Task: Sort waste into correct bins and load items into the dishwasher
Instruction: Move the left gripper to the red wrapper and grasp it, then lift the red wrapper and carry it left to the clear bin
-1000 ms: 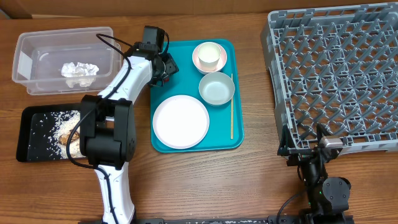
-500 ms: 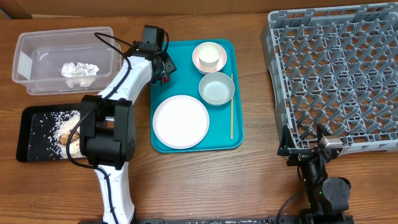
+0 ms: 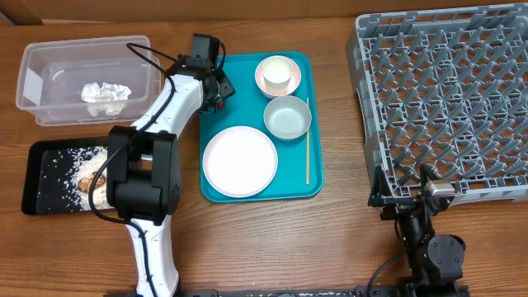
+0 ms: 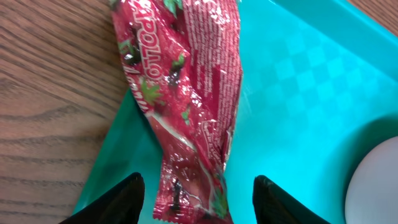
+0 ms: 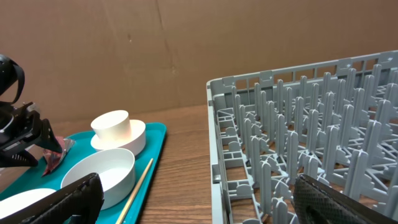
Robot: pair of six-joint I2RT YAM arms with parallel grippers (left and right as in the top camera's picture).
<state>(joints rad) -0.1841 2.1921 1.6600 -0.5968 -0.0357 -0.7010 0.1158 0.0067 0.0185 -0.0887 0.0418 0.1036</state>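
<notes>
Though the napkin [image 3: 105,92] is binned, the left end effector [image 4: 196,190], fingers [image 4: 127,194] apart, straddles the red wrapper [image 4: 186,93], dishes [image 3: 239,162] not yet racked.

We are holding our left arm [image 3: 169,103] stretched from the lower left-centre of the overhead frame up toward the upper centre-left. Our left gripper [image 4: 198,198] is pointing downward, its fingers standing wide apart along the wrist view's bottom edge. Our right arm [image 3: 429,243] is sitting folded at the lower right, and our right gripper [image 5: 202,202] is facing level, fingers spread toward both bottom corners.
</notes>
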